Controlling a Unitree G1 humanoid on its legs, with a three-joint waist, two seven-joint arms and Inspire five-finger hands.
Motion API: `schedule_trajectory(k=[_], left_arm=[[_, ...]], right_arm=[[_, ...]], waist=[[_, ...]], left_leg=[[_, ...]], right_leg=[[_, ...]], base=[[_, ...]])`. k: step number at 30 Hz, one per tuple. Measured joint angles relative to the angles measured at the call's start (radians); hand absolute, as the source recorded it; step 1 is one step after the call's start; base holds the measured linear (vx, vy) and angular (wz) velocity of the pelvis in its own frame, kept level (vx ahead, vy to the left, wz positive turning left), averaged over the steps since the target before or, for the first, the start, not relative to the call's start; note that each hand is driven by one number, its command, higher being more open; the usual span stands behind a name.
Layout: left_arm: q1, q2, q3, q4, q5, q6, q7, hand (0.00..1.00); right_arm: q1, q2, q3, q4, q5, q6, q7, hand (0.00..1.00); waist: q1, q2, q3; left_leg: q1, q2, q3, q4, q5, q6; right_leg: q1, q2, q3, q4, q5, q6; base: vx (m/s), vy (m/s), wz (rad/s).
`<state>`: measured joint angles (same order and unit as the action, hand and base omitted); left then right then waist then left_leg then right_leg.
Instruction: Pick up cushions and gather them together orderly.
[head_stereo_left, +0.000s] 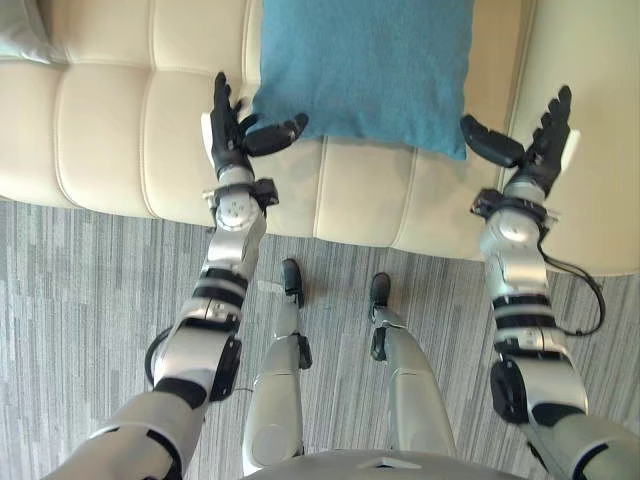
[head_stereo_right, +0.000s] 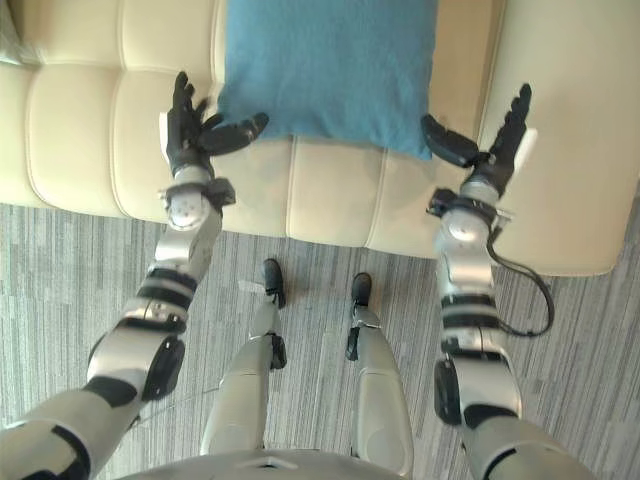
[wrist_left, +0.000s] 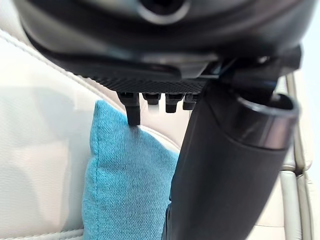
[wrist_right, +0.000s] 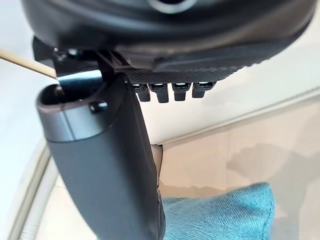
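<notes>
A teal square fabric cushion (head_stereo_left: 365, 65) lies on a cream padded leather sofa (head_stereo_left: 110, 130), between the two hands' thumbs. The left hand (head_stereo_left: 228, 130) and right hand (head_stereo_left: 545, 135) flank its near corners, fingers straight and spread, thumbs angled inward, gripping nothing. Whether the thumbs touch the cushion cannot be told.

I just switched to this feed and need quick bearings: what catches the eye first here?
A teal-blue cushion lies near the right end of the cream sofa. The left hand and right hand are open on either side of its near corners, with thumbs pointing inward toward it. Neither hand has closed on it yet. Grey striped carpet runs along the front of the sofa.
</notes>
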<state>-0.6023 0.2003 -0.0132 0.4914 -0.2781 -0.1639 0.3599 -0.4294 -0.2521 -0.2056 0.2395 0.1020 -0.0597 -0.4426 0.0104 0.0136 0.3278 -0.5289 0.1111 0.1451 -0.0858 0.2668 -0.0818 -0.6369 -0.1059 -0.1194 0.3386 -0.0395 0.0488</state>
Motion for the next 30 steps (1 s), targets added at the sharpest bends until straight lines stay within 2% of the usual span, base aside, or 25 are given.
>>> schedule_trajectory(k=[1,6,7,8,10,12,17,19,21,24,30], left_arm=[[0.104,-0.012,0.000,-0.055,0.000,-0.002,-0.012,1.00],[0.390,-0.075,-0.001,-0.086,-0.001,0.002,-0.065,1.00],[0.512,-0.111,0.000,-0.074,0.004,0.021,-0.096,1.00],[0.531,-0.116,0.000,-0.067,0.004,0.025,-0.103,1.00],[0.608,-0.137,0.005,0.009,0.035,0.043,-0.132,1.00],[0.672,-0.166,0.041,0.134,0.103,0.060,-0.161,1.00],[0.711,-0.173,0.118,0.342,0.212,0.081,-0.197,1.00],[0.714,-0.176,0.148,0.394,0.228,0.089,-0.203,1.00],[0.715,-0.175,0.164,0.424,0.250,0.090,-0.210,1.00],[0.718,-0.166,0.196,0.484,0.291,0.097,-0.219,1.00],[0.704,-0.158,0.206,0.519,0.292,0.103,-0.226,1.00]], right_arm=[[0.103,0.028,-0.001,-0.062,-0.001,-0.015,0.024,1.00],[0.350,0.110,0.036,-0.096,-0.001,-0.032,0.106,1.00],[0.456,0.146,0.061,-0.085,-0.015,-0.032,0.150,1.00],[0.473,0.153,0.066,-0.077,-0.024,-0.032,0.156,1.00],[0.535,0.200,0.075,0.018,-0.069,-0.032,0.195,1.00],[0.576,0.248,0.073,0.200,-0.086,-0.029,0.228,1.00],[0.602,0.287,0.065,0.496,-0.115,-0.004,0.272,1.00],[0.597,0.290,0.036,0.553,-0.121,0.010,0.287,1.00],[0.592,0.290,0.004,0.581,-0.122,0.008,0.287,1.00],[0.567,0.285,-0.069,0.677,-0.123,0.010,0.288,1.00],[0.530,0.272,-0.088,0.739,-0.141,0.024,0.288,1.00]], waist=[[0.000,-0.002,-0.003],[0.007,-0.024,-0.043],[0.007,-0.031,-0.070],[0.007,-0.034,-0.080],[0.009,-0.040,-0.113],[0.010,-0.040,-0.177],[0.015,-0.025,-0.260],[0.016,-0.019,-0.278],[0.018,-0.017,-0.289],[0.018,-0.030,-0.305],[0.021,-0.038,-0.301]], left_leg=[[0.039,0.003,-0.005,0.000,-0.009,-0.010],[0.138,0.006,-0.009,0.000,-0.036,-0.015],[0.180,0.007,-0.007,0.000,-0.049,-0.015],[0.186,0.008,-0.005,0.000,-0.051,-0.014],[0.242,0.010,0.004,0.000,-0.067,-0.015],[0.310,0.013,0.011,0.000,-0.093,-0.015],[0.398,0.015,0.032,0.000,-0.130,-0.015],[0.422,0.015,0.041,0.000,-0.140,-0.017],[0.439,0.014,0.043,0.000,-0.145,-0.018],[0.487,0.007,0.056,-0.001,-0.164,-0.017],[0.505,0.003,0.112,-0.001,-0.176,-0.015]], right_leg=[[0.035,0.000,-0.007,0.014,-0.018,-0.003],[0.126,0.002,-0.013,0.031,-0.060,-0.006],[0.170,0.003,-0.015,0.024,-0.071,-0.006],[0.176,0.003,-0.015,0.022,-0.072,-0.005],[0.243,0.007,-0.013,-0.005,-0.073,-0.004],[0.331,0.013,-0.013,-0.054,-0.071,0.000],[0.442,0.020,-0.004,-0.130,-0.061,0.014],[0.473,0.022,0.005,-0.157,-0.051,0.018],[0.502,0.024,0.007,-0.185,-0.041,0.021],[0.566,0.027,0.018,-0.237,-0.027,0.024],[0.570,0.033,0.077,-0.266,0.009,0.034]], base=[[0.09,-0.117,0.13],[0.06,-0.123,0.04],[0.07,-0.089,0.01],[0.08,-0.083,-0.01],[0.10,-0.048,-0.08],[0.11,-0.011,-0.07],[0.06,0.020,-0.09],[0.04,0.015,-0.13],[0.05,0.019,-0.08],[0.04,0.031,-0.10],[0.01,0.027,-0.30]])
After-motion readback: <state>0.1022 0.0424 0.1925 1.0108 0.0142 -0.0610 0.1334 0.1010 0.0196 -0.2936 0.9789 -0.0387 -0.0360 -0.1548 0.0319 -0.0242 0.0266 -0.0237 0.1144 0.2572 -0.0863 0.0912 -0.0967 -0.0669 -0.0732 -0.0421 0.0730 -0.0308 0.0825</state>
